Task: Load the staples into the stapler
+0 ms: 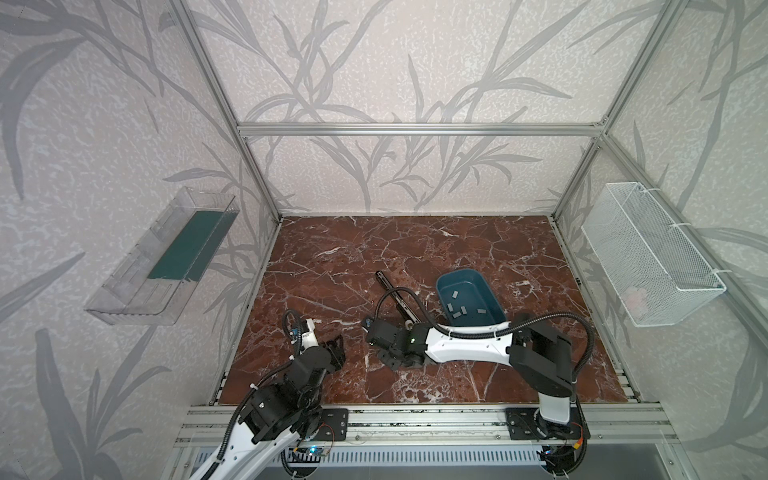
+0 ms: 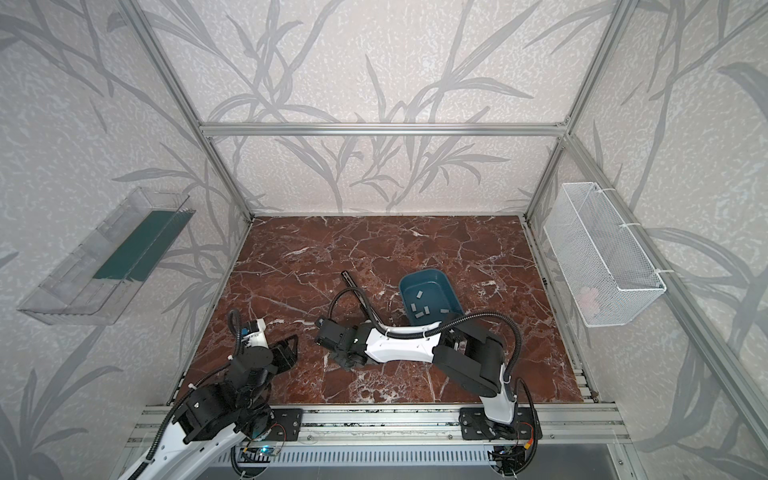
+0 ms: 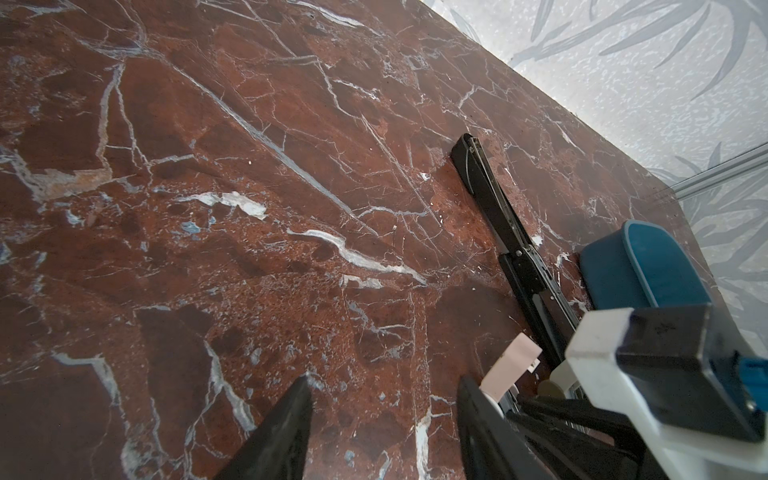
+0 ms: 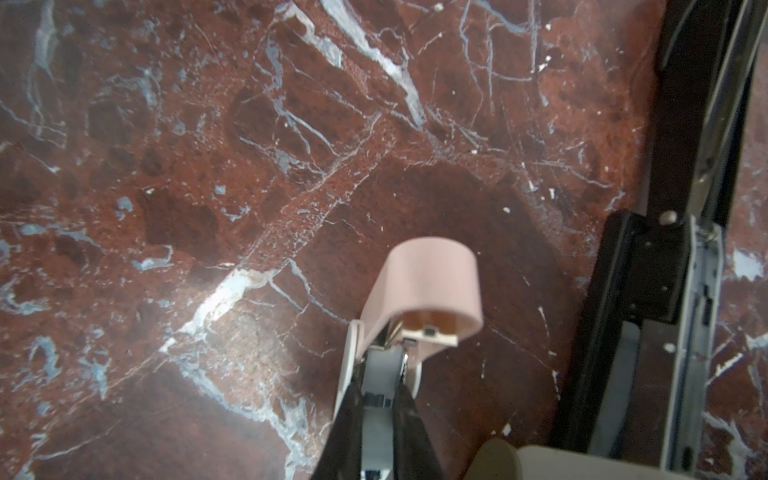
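My right gripper [image 4: 380, 388] is shut on a small pink stapler [image 4: 428, 270], with its pink lid swung up off the grey magazine. The left wrist view also shows this pink stapler [image 3: 517, 361]. It hangs just above the marble, left of a black stapler [image 1: 395, 297] that lies opened flat. Several grey staples [image 1: 459, 309] lie in a blue tray [image 1: 469, 286], behind the right forearm. Low at the front left, my left gripper [image 3: 385, 380] stands open with nothing between its fingers. In both top views it is left of the right gripper [image 1: 367, 325].
A clear plastic bin [image 1: 166, 262] hangs on the left wall and a white wire basket [image 1: 652, 257] on the right wall. Aluminium frame posts stand at the table's corners. The right arm's forearm [image 1: 465, 345] lies across the front middle.
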{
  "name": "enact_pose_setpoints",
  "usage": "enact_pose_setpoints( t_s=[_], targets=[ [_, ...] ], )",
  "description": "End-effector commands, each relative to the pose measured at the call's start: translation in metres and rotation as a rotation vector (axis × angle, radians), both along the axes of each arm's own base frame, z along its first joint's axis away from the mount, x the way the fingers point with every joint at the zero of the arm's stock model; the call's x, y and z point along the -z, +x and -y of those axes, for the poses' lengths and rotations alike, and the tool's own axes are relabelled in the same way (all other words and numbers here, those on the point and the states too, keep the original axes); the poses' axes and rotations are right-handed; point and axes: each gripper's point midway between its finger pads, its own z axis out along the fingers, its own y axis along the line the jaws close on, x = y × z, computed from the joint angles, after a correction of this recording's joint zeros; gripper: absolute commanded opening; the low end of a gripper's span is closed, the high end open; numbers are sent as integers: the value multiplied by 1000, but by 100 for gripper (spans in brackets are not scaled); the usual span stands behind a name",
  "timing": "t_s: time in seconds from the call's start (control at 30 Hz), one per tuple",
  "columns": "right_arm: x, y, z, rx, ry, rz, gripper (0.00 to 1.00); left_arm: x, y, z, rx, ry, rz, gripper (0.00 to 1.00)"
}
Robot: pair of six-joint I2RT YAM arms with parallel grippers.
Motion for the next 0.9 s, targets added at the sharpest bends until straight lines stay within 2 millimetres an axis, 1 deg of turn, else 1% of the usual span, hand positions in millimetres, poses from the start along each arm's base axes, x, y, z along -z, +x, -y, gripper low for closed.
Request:
enact_pose_setpoints(
  t_s=[0.0, 0.17, 0.5, 0.63, 0.77, 0.87],
  targets=[
    [-1, -1, -3, -4, -5, -10, 14, 4, -1, -3, -4, 23, -2, 57],
    [-4, 0, -3, 1, 2, -6, 14, 5, -1, -3, -5, 24, -2, 57],
    [-24, 1, -1, 43, 55, 2, 14, 4, 0, -3, -6, 24, -1, 57],
    [-28, 0, -2, 68, 81, -14, 14, 4, 0, -4, -9, 24, 0, 57],
    [-29, -1, -3, 85, 97, -28, 14, 4, 0, -4, -9, 26, -1, 57],
    [-26, -1, -3, 89, 93, -33, 14, 4, 0, -4, -8, 26, -1, 57]
  ],
)
